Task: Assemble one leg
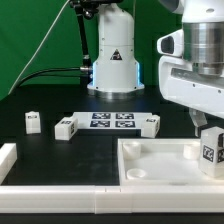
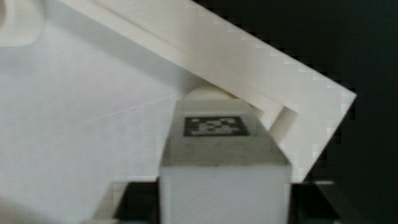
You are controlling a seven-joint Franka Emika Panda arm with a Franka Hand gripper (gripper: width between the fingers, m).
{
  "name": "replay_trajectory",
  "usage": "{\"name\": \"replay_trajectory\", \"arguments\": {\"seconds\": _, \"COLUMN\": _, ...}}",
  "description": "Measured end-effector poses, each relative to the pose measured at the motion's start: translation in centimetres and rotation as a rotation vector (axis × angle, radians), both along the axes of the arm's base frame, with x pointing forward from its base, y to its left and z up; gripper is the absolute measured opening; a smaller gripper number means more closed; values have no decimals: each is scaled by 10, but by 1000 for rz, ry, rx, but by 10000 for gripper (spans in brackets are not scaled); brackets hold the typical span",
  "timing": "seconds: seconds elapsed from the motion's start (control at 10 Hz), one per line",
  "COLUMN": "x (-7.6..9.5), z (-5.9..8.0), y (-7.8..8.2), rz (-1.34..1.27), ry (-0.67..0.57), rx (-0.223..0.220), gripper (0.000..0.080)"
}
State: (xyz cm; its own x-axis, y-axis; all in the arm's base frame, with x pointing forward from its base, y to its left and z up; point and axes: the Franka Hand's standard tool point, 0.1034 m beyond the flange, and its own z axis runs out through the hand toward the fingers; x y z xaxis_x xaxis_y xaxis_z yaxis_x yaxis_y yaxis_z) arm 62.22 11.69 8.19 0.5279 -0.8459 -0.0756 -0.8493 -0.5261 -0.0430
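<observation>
My gripper [image 1: 207,138] is shut on a leg [image 1: 212,150], a small white block with a black-and-white tag on its face. It holds the leg upright over the corner of the large white tray [image 1: 150,160] nearest the exterior view's right. In the wrist view the leg [image 2: 222,165] stands between the dark fingers [image 2: 146,198] of my gripper [image 2: 226,202], with its tag toward the tray's angled corner wall [image 2: 267,80]. Whether the leg's far end touches the tray is hidden. Three more legs [image 1: 33,122] [image 1: 65,127] [image 1: 150,124] lie on the black table.
The marker board [image 1: 112,121] lies flat between the loose legs. A white L-shaped rail [image 1: 60,188] runs along the front and the exterior view's left. The robot's base [image 1: 112,65] stands behind, before a green backdrop.
</observation>
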Motion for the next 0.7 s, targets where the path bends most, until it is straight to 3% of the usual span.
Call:
{"name": "replay_trajectory", "arguments": {"seconds": 0.2, "x": -1, "z": -1, "y": 3, "rz": 45, "ry": -3, "rx": 1, "gripper": 612}}
{"name": "replay_trajectory", "arguments": {"seconds": 0.7, "x": -2, "z": -3, "y": -2, "rz": 730, "ry": -49, "rx": 6, "gripper": 649}}
